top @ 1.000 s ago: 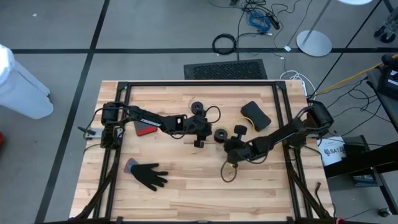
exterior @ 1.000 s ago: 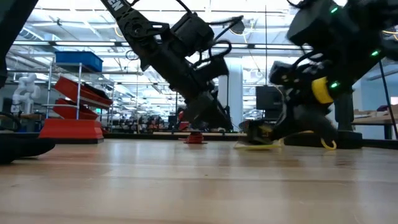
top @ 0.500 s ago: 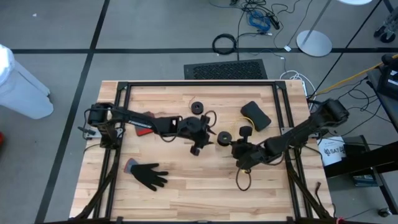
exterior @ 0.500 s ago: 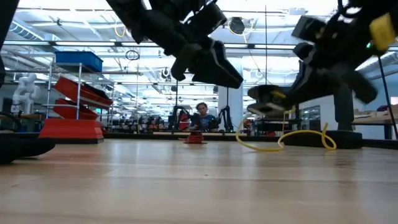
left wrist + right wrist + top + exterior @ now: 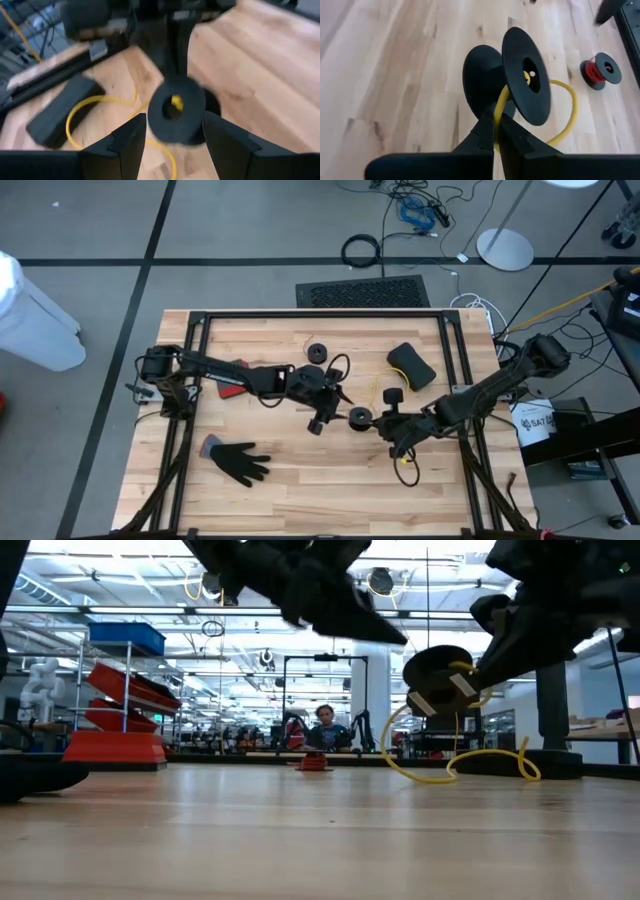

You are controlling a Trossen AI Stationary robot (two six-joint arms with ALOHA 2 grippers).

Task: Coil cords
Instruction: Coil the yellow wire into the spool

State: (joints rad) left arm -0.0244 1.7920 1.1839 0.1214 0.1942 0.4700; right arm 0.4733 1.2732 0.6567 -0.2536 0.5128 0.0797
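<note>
A black spool (image 5: 520, 80) carries the yellow-orange cord (image 5: 565, 115). My right gripper (image 5: 495, 135) is shut on it at mid-table (image 5: 380, 420), and the spool (image 5: 440, 680) is off the wood. The cord's free length lies in a loop (image 5: 460, 768) on the table. My left gripper (image 5: 172, 145) is open and raised, just left of the spool (image 5: 358, 417), with one finger on each side of it from a distance. A thin red cord is wound on a second black spool (image 5: 318, 353). My right gripper has its shut fingertips (image 5: 487, 131) pushed in between the spool's two discs, at the core (image 5: 496, 102) where the yellow cord runs down to them. Whether they pinch the core or only the cord, I cannot tell. The spool is lifted clear, its axis tilted, and the cord hangs slack to the table.
A black pouch (image 5: 412, 365) lies at the far right. A black glove (image 5: 238, 462) lies at the near left, and a red piece (image 5: 232, 387) at the left. The red-wound spool (image 5: 601, 70) also sits on the wood.
My right gripper has risen and moved a little toward the table's right and near edges, lifting the spool off the wood. The yellow cord's loop has stayed about where it was. My left gripper has risen from the table.
</note>
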